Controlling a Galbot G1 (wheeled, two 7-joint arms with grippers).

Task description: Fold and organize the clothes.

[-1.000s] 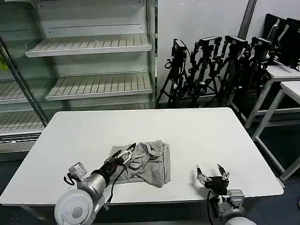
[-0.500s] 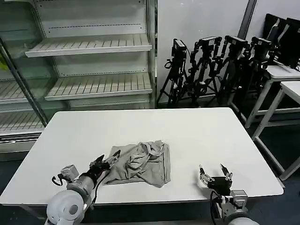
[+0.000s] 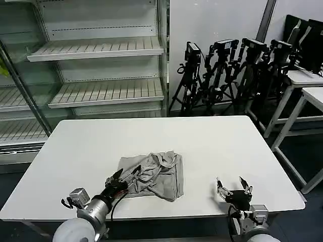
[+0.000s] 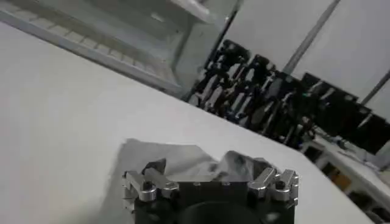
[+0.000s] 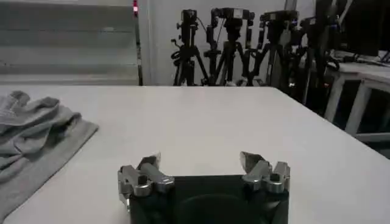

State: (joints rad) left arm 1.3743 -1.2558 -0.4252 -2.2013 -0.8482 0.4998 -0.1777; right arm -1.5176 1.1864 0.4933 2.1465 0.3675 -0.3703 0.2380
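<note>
Behind the white table (image 3: pixel 212 146) stand tripods (image 3: pixel 227 75); both grippers' fingers spread beside the T-shirt (image 3: pixel 156 176).

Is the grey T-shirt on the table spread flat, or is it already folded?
Roughly folded. The T-shirt lies as a compact bundle with rumpled layers on top, no sleeves spread out. The open left claw is at its near edge.

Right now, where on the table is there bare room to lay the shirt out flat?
Bare top lies between the T-shirt and the table's far edge, and between the shirt and the right edge, ahead of the open right pincer. The near-left is crowded: the open left pincer sits at the shirt's near-left edge.
</note>
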